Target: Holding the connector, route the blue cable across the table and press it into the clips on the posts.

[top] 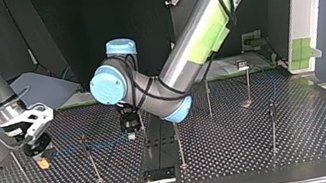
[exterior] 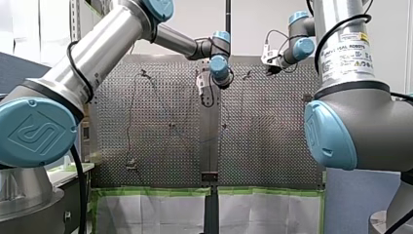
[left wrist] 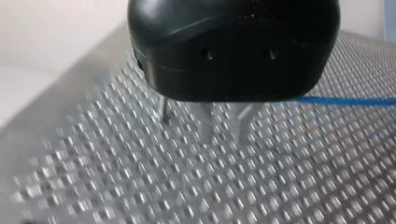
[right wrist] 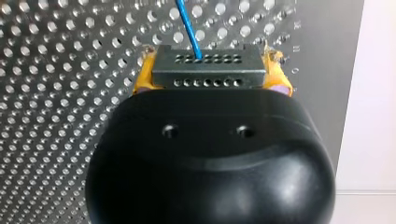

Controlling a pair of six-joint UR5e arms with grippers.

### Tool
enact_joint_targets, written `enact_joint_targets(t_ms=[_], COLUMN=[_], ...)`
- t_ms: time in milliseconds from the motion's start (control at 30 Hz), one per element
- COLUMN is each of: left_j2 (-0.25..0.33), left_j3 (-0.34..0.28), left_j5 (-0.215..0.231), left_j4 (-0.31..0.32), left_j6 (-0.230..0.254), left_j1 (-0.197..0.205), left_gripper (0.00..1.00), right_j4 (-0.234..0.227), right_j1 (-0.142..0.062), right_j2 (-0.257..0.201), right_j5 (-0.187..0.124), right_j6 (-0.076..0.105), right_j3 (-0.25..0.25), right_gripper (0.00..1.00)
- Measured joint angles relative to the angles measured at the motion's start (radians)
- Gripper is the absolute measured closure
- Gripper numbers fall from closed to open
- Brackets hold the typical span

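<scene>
Grey metal connector (right wrist: 205,70), clenched between the yellow pads (right wrist: 144,77) of our right gripper (right wrist: 208,77) at the top view's left, lies lengthwise pad to pad, its blue cable (right wrist: 189,28) leaving straight ahead; whether our left gripper (top: 131,133) grips, we cannot tell.

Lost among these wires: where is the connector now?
The connector sits between the yellow pads of my right tool, at the top view's left, blue cable leaving it.
</scene>
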Motion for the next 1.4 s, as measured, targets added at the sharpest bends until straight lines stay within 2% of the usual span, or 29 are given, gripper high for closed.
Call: enact_joint_targets(t_ms=[67, 233, 333, 500, 900, 1133, 1400], left_j2=[0.017, 0.037, 0.040, 0.056, 0.122, 0.172, 0.239], left_j3=[-0.017, -0.060, -0.087, -0.130, -0.239, -0.292, -0.359], left_j5=[0.006, 0.008, -0.005, -0.043, -0.152, -0.199, -0.237], left_j4=[0.016, 0.055, 0.052, 0.017, -0.081, -0.046, 0.020], left_j6=[-0.001, -0.017, -0.032, -0.054, -0.118, -0.140, -0.106], left_j1=[-0.008, -0.026, -0.040, -0.073, -0.180, -0.234, -0.289], left_gripper=[0.00, 0.00, 0.00, 0.00, 0.00, 0.00, 0.00], right_j4=[0.000, 0.000, -0.001, -0.002, -0.002, -0.002, -0.002], right_j1=[0.002, 0.017, 0.030, 0.041, 0.044, 0.044, 0.044], right_j2=[0.000, 0.002, 0.003, 0.003, 0.006, 0.008, 0.008], right_j5=[0.000, -0.003, -0.004, -0.013, -0.023, -0.023, -0.021], right_j6=[0.000, -0.003, -0.004, -0.004, 0.001, 0.003, 0.008], right_j3=[0.000, 0.000, 0.000, 0.000, 0.000, 0.000, 0.000], right_gripper=[1.00, 1.00, 1.00, 1.00, 1.00, 1.00, 1.00])
